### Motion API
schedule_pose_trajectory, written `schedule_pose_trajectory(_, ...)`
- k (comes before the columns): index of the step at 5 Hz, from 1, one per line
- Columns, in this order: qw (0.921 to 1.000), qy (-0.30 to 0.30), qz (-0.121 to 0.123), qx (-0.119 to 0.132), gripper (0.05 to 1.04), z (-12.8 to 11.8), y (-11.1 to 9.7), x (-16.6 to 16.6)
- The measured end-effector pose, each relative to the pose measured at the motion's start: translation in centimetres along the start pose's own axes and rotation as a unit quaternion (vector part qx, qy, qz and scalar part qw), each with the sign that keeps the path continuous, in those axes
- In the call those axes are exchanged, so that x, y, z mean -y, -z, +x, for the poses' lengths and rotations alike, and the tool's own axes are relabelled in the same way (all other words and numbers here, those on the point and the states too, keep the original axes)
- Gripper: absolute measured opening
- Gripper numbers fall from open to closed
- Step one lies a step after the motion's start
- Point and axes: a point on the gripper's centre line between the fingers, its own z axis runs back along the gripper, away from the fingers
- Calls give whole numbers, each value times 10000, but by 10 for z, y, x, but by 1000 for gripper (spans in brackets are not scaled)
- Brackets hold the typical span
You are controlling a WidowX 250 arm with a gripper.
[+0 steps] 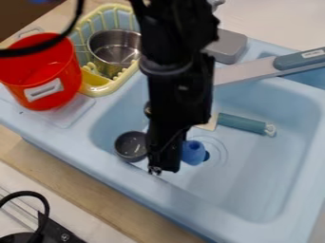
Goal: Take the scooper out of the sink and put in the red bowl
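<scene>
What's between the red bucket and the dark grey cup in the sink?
No loose object. The camera view shows only the light blue sink, its ledge and inner wall, between the red bucket and dark grey cup.

Over to the upper left, a yellow dish rack (120, 86) holds a shiny steel pot (115, 47), standing upright with its open top showing. A rounded grey block (227, 46) sits to the right of the rack. Just beyond it there's a big knife (304, 60), its wide blade pointing left and its blue-grey handle out to the right. Lower down lies a teal-handled tool (241, 123), with a small blue piece (193, 152) near it, towards the lower left.
</scene>
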Motion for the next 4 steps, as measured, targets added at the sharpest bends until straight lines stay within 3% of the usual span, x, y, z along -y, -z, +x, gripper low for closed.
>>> schedule_pose_trajectory(2, 9999, 5, 116, 124, 309, 6, -22, 4)
schedule_pose_trajectory(4, 9968, -745, 285, 78, 309, -41, -69, -25)
